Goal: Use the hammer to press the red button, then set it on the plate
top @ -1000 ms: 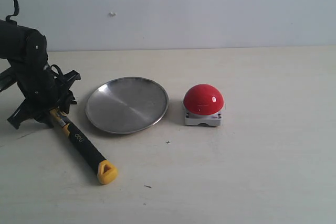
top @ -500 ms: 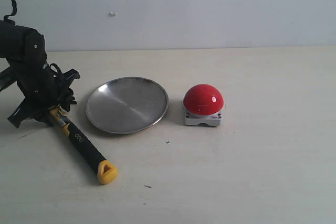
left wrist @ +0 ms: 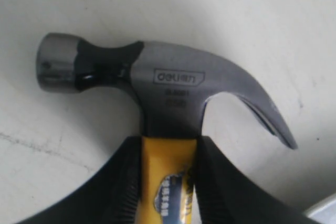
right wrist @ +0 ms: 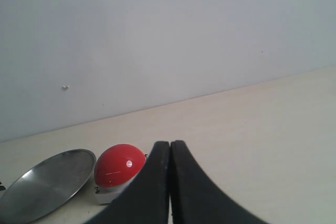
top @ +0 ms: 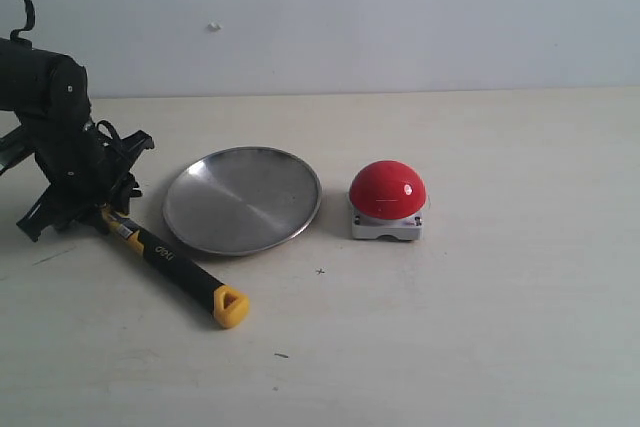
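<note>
The hammer [top: 165,258], found at eight o'clock from the plate [top: 240,199], is clamped at its yellow neck by the left gripper [left wrist: 168,148], a hold judged sound since the stiff, head-heavy tool is gripped near its weight.

looks like a lab bench: pale table [top: 480,347], plain grey wall [top: 400,17].

hammer [left wrist: 169,93] head stamped "deli", smaller marks beneath, perhaps numbers

Soft, even light; mild sheen on plate [top: 242,200].
</note>
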Available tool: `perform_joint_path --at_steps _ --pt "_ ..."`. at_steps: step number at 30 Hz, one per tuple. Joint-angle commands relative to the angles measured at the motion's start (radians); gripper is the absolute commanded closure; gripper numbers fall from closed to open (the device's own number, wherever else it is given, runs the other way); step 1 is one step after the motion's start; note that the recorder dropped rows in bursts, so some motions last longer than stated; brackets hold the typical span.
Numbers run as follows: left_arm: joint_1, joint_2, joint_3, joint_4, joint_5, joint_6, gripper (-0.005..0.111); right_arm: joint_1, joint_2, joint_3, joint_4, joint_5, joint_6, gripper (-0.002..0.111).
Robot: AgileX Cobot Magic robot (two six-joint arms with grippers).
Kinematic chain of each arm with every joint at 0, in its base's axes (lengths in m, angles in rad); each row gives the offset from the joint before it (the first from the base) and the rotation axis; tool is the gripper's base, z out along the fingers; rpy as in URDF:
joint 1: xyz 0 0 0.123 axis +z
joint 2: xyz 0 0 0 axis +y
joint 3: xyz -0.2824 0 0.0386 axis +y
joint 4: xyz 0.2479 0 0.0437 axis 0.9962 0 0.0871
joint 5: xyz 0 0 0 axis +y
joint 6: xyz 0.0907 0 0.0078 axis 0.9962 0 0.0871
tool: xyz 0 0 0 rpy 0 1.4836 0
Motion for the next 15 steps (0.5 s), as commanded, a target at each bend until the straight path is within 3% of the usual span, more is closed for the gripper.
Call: perform_joint_path --at_steps 1,15 --pt "0.005 0.033 0.008 -0.006 -0.008 -0.001 0.085 -0.003 -0.006 -0.001 -0.007 -0.005 -0.009 0.108" --pt "0.005 0.044 0.008 -0.006 -0.008 -0.001 0.085 -0.003 -0.006 -0.001 -0.007 -0.005 -0.009 0.108"
